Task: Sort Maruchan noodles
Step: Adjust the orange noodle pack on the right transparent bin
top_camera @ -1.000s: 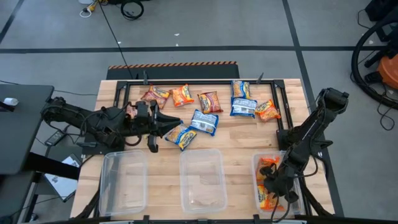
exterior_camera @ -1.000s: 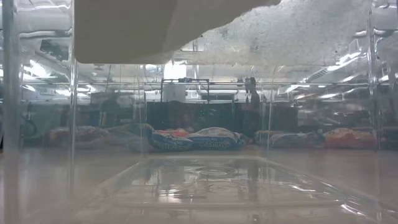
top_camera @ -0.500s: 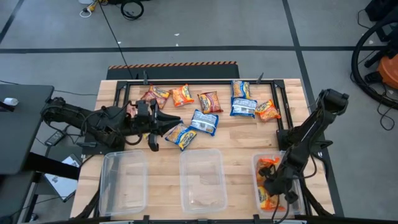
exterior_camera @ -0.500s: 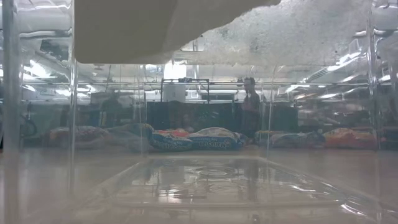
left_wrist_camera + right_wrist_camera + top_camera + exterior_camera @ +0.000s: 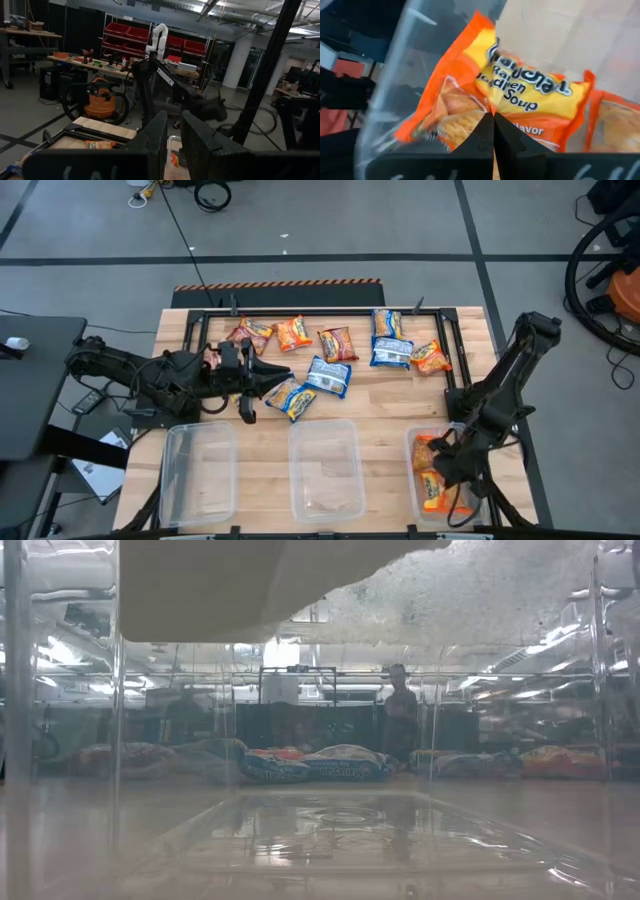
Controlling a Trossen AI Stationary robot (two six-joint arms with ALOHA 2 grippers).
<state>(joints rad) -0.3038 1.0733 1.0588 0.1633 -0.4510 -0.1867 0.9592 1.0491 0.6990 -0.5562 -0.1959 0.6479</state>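
While the left pincer kept its place at the desk's left middle, fingers almost together and empty, tip just beside a blue-and-white packet, the right pincer had risen a little within the right-hand bin since half a second before. Its fingers were pressed together, gripping an orange noodle packet in that bin beside another orange one. Loose Maruchan noodles lay unmoved across the far half of the desk. Both the middle bin and the left bin at the near edge held nothing. Beyond the desk, a person stood.
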